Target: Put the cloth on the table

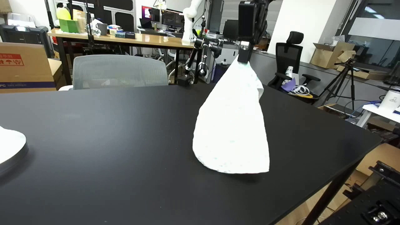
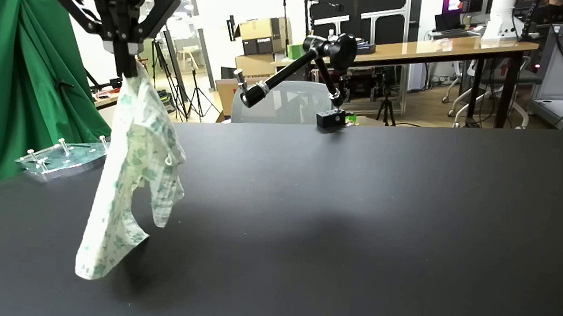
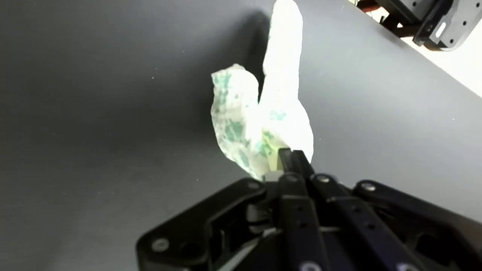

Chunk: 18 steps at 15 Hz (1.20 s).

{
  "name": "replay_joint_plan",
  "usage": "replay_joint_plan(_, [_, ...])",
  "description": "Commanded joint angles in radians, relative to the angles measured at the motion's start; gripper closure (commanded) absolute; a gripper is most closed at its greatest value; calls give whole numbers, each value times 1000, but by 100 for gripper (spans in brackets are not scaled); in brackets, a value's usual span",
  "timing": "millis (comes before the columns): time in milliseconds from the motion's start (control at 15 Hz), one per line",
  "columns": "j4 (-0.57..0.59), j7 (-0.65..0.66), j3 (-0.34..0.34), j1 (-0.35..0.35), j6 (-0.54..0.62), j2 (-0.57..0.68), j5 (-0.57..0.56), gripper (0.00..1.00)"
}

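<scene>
While the Robotiq gripper [image 2: 127,69] pinches the green-patterned cloth [image 2: 109,205] over the black table [image 2: 383,211], grasping looks done, laying it down remains; contact below is unclear.

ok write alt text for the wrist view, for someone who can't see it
A black gripper, at the bottom of the picture, pinches a white cloth with green patches, which hangs in two lobes over a dark table. Past the table's edge, at top right, is some dark hardware.
</scene>
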Motion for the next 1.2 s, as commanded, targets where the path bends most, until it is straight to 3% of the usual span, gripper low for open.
replay_joint_plan(0, [-53,105,-42,11,69,1,70,100])
replay_joint_plan(667, [-113,139,-69,22,348,105,253,100])
replay_joint_plan(733, [-114,145,-67,23,349,110,259,74])
replay_joint_plan(800, [-115,150,-65,24,348,112,260,73])
replay_joint_plan(1000, [-125,241,-50,14,326,89,189,53])
replay_joint_plan(1133, [-138,347,-35,4,325,59,76,40])
